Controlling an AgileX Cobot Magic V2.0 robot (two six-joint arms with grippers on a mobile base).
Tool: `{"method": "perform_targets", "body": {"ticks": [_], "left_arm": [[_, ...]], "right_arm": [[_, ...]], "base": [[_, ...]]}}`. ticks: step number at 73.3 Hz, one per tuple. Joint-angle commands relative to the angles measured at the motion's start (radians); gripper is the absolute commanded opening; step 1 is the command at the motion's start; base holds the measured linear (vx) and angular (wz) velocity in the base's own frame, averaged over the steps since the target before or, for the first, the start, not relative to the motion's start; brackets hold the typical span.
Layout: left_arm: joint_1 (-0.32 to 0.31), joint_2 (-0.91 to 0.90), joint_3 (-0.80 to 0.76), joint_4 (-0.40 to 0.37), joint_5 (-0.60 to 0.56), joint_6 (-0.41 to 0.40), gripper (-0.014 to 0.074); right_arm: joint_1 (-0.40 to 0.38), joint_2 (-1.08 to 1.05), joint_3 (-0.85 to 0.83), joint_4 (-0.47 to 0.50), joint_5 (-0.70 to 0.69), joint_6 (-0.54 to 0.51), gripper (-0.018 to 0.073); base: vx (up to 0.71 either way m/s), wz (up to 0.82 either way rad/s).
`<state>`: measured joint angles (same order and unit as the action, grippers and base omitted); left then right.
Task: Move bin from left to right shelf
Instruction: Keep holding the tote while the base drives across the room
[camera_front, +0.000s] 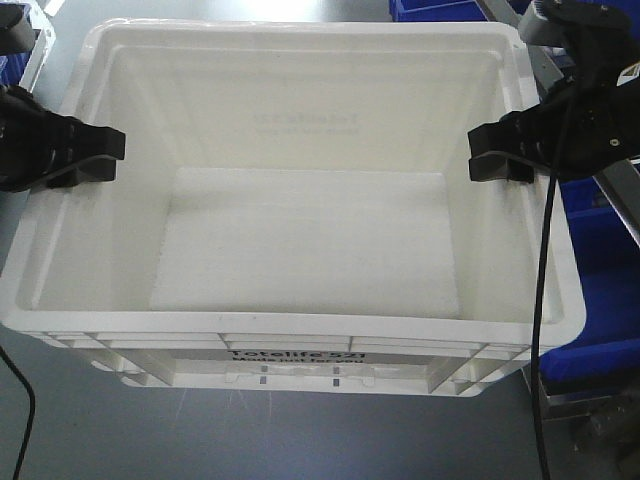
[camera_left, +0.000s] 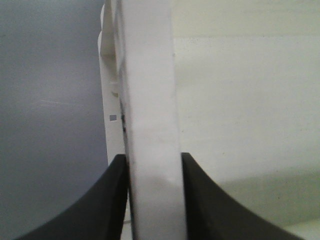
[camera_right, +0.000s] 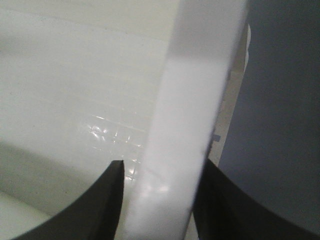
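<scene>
Empty, stiff and likely light yet wide and slick-walled, the bin (camera_front: 300, 325) sits mid-scene over a grey surface (camera_front: 100, 430), left pincer (camera_front: 105, 157) and right pincer (camera_front: 487, 153) clenched on opposite side rims, a sensible balanced hold.

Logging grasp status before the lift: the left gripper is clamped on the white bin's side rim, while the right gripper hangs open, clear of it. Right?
No. The right gripper is also shut on the bin's rim; the right wrist view shows a finger on each side of it. The left gripper is clamped as stated.
</scene>
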<state>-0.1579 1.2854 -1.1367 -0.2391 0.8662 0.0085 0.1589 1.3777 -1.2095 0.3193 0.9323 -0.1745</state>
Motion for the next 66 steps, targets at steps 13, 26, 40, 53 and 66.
{"method": "perform_targets", "body": {"ticks": [13, 26, 40, 53, 66], "left_arm": [[-0.003, -0.046, -0.040, -0.025, -0.091, 0.038, 0.0002], [-0.003, -0.046, -0.040, -0.025, -0.091, 0.038, 0.0002], [-0.003, -0.046, -0.040, -0.025, -0.091, 0.038, 0.0002], [-0.003, -0.046, -0.040, -0.025, -0.088, 0.038, 0.0002], [-0.003, -0.046, -0.040, -0.025, -0.088, 0.038, 0.0002]], "right_arm": [[-0.005, -0.042, -0.037, 0.001, -0.073, -0.041, -0.0005], [-0.005, -0.042, -0.037, 0.004, -0.074, -0.041, -0.0005], [-0.005, -0.042, -0.037, 0.004, -0.074, -0.041, -0.0005], [-0.005, -0.042, -0.037, 0.004, -0.074, -0.041, -0.0005], [-0.005, -0.042, -0.037, 0.004, -0.074, -0.041, -0.0005]], "base": [[0.39, -0.06], [0.40, -0.05], [0.41, -0.03], [0.43, 0.04], [0.45, 0.09]]}}
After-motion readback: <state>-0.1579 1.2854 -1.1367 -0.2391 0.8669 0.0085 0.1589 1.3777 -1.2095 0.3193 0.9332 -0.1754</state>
